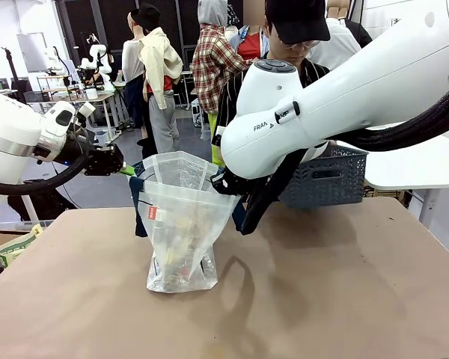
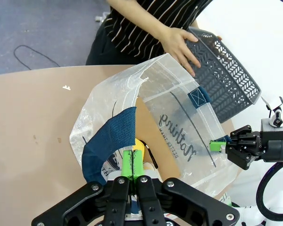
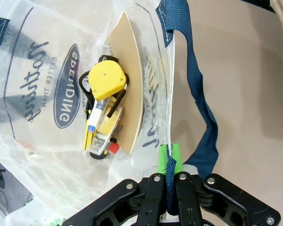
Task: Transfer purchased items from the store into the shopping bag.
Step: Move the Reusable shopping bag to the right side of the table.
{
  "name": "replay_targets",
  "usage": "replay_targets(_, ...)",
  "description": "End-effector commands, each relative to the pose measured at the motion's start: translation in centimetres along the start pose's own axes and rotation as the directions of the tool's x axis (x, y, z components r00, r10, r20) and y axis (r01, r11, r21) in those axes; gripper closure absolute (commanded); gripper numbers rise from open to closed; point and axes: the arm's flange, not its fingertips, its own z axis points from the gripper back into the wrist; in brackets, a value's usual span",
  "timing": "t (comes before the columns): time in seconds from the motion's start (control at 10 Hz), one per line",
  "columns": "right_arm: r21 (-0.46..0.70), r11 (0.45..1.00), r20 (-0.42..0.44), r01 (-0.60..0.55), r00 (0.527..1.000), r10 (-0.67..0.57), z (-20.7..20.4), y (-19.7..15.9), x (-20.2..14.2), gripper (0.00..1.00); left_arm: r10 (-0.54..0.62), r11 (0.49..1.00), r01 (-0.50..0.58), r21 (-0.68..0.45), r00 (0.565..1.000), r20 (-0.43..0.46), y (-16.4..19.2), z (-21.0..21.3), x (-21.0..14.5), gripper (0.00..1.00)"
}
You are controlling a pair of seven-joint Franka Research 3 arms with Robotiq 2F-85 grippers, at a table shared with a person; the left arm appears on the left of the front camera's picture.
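- The shopping bag (image 1: 181, 224) is standing upright on the counter (image 1: 344, 292), its mouth stretched open between the two arms.
- The left gripper (image 2: 133, 162) is sitting at the bag's 9 o'clock rim in the front view. Its jaws are pressing together on a navy strap (image 2: 111, 139).
- The right gripper (image 3: 169, 155) is sitting at the 3 o'clock rim. Its jaws are pinching the second strap (image 3: 205, 132) between the green pads.
- The purchased items are lying at the bottom of the bag. A yellow packaged piece (image 3: 105, 82) is resting against a brown card (image 3: 131, 94), with a small red part at its 6 o'clock end in the right wrist view.
- A person's hand (image 2: 179, 44) is gripping a dark grey basket (image 2: 226, 70). The basket is sitting beyond the bag, at about 2 o'clock from it in the front view.
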Motion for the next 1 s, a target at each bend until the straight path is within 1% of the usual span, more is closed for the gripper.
replay_targets(0.0,0.014,1.000,-0.001,0.003,1.000,-0.003,0.1,-0.2,0.0,1.00,-0.002,1.000,0.002,0.001,1.000,0.003,0.0,0.2,0.1,1.00)
replay_targets(0.1,0.014,1.000,-0.001,0.003,1.000,-0.003,0.1,-0.2,0.0,1.00,0.000,1.000,0.000,0.000,1.000,0.000,0.0,0.0,0.0,1.00)
replay_targets(0.2,0.000,1.000,0.000,0.000,1.000,0.000,0.0,0.0,0.0,1.00,0.018,0.998,-0.015,-0.055,0.999,0.050,-0.9,-0.4,0.5,1.00)
replay_targets(0.3,0.061,0.997,-0.001,-0.039,0.999,0.039,0.4,1.4,0.1,1.00,0.039,0.990,-0.026,-0.141,0.995,0.094,-1.7,-0.5,0.8,1.00)
replay_targets(0.4,0.068,0.996,0.013,-0.064,0.998,0.063,0.3,2.4,0.3,1.00,0.069,0.985,-0.051,-0.163,0.991,0.110,-2.0,-0.7,1.0,1.00)
replay_targets(0.5,0.057,0.996,0.039,-0.065,0.997,0.063,0.0,3.0,0.7,1.00,0.085,0.978,-0.066,-0.198,0.992,0.091,-2.2,-1.0,0.6,1.00)
replay_targets(0.6,0.051,0.997,0.071,-0.054,0.996,0.050,-0.2,3.3,1.1,1.00,0.113,0.980,-0.099,-0.172,0.991,0.074,-2.0,-1.5,0.4,1.00)
replay_targets(0.7,0.065,0.997,0.112,-0.043,0.993,0.035,-0.1,3.6,1.4,1.00,0.121,0.977,-0.110,-0.183,0.992,0.046,-2.1,-1.8,0.0,1.00)
replay_targets(0.8,0.080,0.997,0.149,-0.007,0.989,-0.005,0.1,3.7,1.9,1.00,0.115,0.977,-0.105,-0.184,0.992,0.043,-2.3,-1.9,-0.3,1.00)
replay_targets(0.9,0.081,0.997,0.141,-0.015,0.990,0.004,0.1,3.8,2.1,1.00,0.106,0.976,-0.097,-0.192,0.994,0.039,-2.5,-1.9,-0.5,1.00)
